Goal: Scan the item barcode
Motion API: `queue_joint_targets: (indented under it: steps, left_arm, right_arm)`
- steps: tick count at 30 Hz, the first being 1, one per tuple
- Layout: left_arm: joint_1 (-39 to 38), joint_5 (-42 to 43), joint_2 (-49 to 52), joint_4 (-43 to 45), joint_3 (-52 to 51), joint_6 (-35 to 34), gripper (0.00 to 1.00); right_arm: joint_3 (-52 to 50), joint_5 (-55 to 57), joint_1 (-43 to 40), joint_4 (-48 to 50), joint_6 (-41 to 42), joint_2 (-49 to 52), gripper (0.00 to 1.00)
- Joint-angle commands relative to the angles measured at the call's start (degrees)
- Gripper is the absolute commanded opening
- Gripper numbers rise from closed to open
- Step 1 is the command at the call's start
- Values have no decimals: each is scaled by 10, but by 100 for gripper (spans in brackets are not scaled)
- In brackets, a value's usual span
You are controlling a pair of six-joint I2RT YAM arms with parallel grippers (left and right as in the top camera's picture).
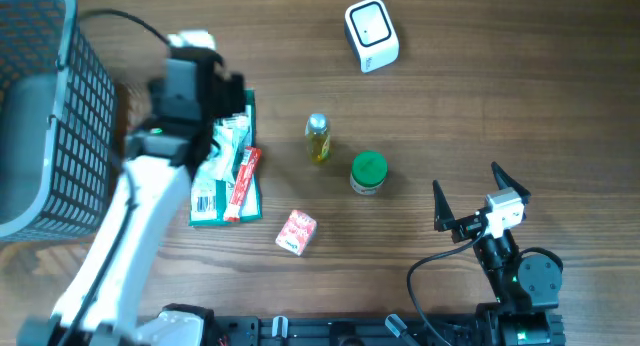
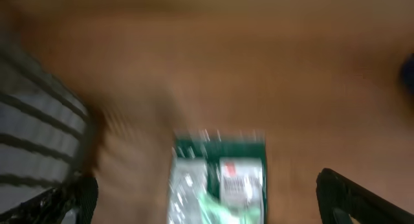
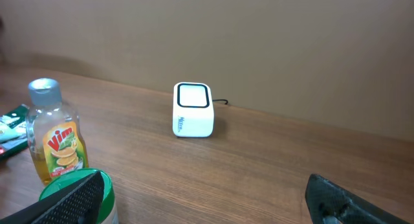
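Hovering over green package, left jaws spread, empty; right jaws spread, empty, well apart from scanner.

Looks like a mock shop checkout: white barcode scanner on a wooden bench, grey mesh basket at the edge, Vim bottle among small packaged groceries.

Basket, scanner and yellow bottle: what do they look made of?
Basket: grey, likely plastic, with moulded open-grid walls. Scanner: white glossy plastic, judging by its smooth rounded shell. Bottle: probably clear plastic, yellow liquid showing through, silvery cap.
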Motion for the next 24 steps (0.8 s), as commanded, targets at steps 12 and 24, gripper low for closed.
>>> queue_joint_targets:
  steps: [12,24]
  left_arm:
    - [181,5,-99,-72,52,1,100]
    - [181,5,-99,-117,52,1,100]
  right_arm:
    - [-1,-3,1,2,-3,1,100]
    - [-1,-3,1,2,-3,1,100]
